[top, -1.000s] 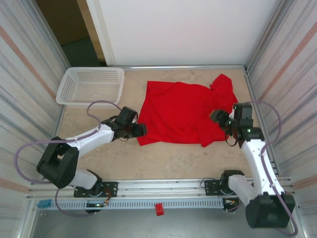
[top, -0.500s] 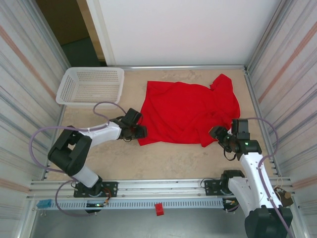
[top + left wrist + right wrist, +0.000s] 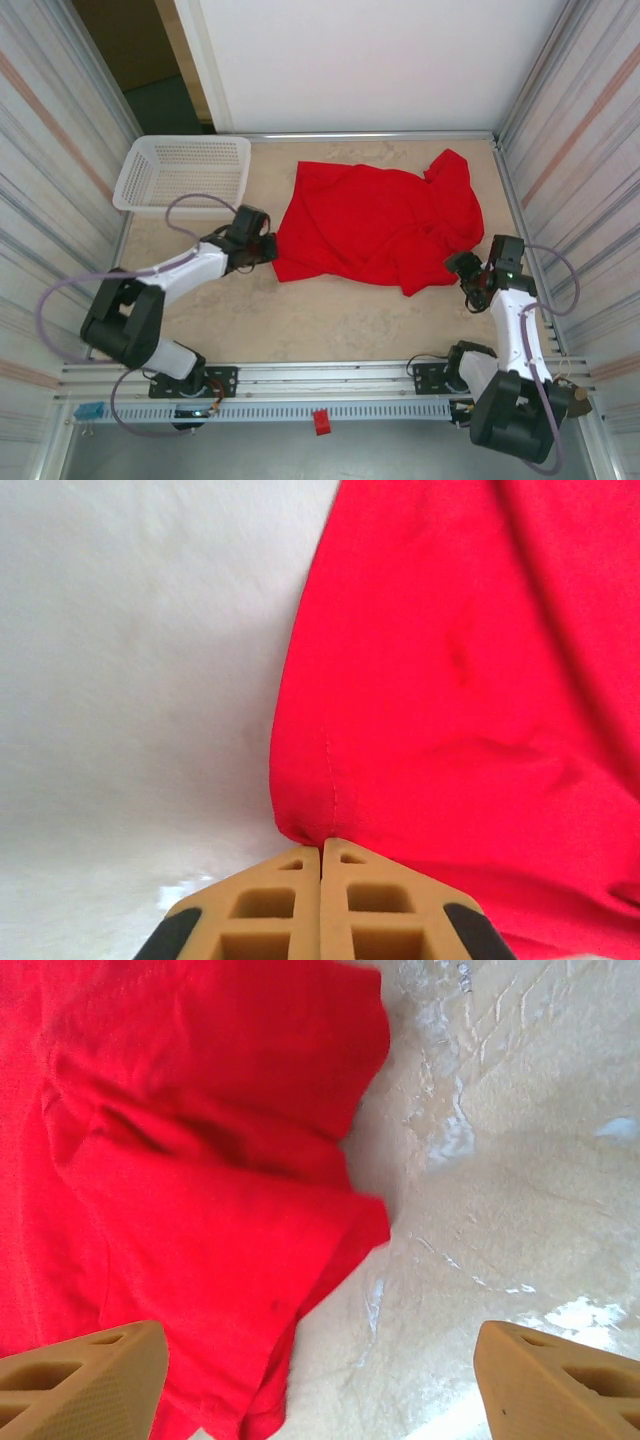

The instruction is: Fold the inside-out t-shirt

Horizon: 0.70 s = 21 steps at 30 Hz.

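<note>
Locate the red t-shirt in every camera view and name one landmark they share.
Top external: t-shirt spread centre-right on the tabletop.
Left wrist: t-shirt covers the right side, its corner pinched at the left gripper.
Right wrist: t-shirt covers the left side, above the open right gripper.
Shared landmark: the pale tabletop bordering the cloth.

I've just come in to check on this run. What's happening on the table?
Two robot arms are working on a red t-shirt that lies rumpled on the table, with no neat fold made yet. The left tool is shut on the t-shirt's near-left corner. The right tool stands open at its right edge, gripping nothing. A white basket sits at the far left.
</note>
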Each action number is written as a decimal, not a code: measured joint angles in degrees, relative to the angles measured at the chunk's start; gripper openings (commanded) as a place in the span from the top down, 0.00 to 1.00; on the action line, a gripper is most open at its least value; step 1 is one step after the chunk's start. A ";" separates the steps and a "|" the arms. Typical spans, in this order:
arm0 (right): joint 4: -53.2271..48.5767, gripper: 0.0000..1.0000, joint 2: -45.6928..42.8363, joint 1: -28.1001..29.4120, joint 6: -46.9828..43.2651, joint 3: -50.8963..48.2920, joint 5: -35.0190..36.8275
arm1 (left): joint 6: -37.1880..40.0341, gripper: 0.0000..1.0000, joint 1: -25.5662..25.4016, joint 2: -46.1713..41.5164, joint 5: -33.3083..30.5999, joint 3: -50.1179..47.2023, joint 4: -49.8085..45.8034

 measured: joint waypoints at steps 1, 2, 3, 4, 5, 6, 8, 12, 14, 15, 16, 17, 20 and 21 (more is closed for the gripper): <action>0.72 0.23 1.20 -0.52 -0.31 0.02 -1.22 | 0.28 1.00 1.33 -2.19 0.28 -0.26 -0.13; 1.36 0.23 2.23 -0.70 -0.52 0.02 -2.21 | 0.63 1.00 2.34 -3.80 0.35 -0.48 -0.22; 2.10 0.23 3.32 -0.92 -0.68 0.00 -3.28 | 0.90 1.00 3.56 -5.42 0.68 -0.74 -0.37; 2.99 0.23 4.35 -0.92 -0.70 -0.02 -4.48 | 1.29 1.00 4.68 -6.69 0.81 -1.07 -0.46; 3.80 0.23 5.16 -0.92 -0.66 -0.09 -5.40 | 1.49 1.00 5.35 -7.30 0.94 -1.31 -0.50; 4.83 0.23 5.77 -0.87 -0.61 -0.33 -6.29 | 1.66 1.00 6.05 -7.80 1.25 -1.68 -0.59; 6.60 0.24 6.38 -0.42 -0.44 -1.18 -7.69 | 1.88 1.00 6.73 -7.96 1.79 -2.45 -0.98; 8.59 0.27 7.23 4.04 0.68 -2.67 -8.57 | 2.32 1.00 6.88 -7.96 2.51 -3.54 -2.14; 9.53 0.28 7.80 7.15 1.05 -2.93 -8.39 | 2.36 1.00 6.88 -7.96 2.82 -3.61 -2.10; 9.90 0.28 8.15 8.57 1.11 -2.95 -8.17 | 2.43 1.00 6.88 -7.96 2.84 -3.61 -2.08; 10.36 0.28 8.57 9.75 1.16 -2.95 -7.82 | 2.56 1.00 6.88 -7.96 2.84 -3.61 -2.08; 10.73 0.28 9.01 10.69 1.20 -2.95 -7.23 | 2.73 1.00 6.88 -7.96 2.89 -3.61 -2.08; 11.30 0.27 10.34 12.11 1.27 -2.95 -4.98 | 2.80 1.00 6.97 -7.96 3.32 -3.61 -2.08; 11.41 0.28 10.84 12.28 1.20 -2.95 -3.96 | 2.80 1.00 6.99 -7.96 3.48 -3.61 -2.08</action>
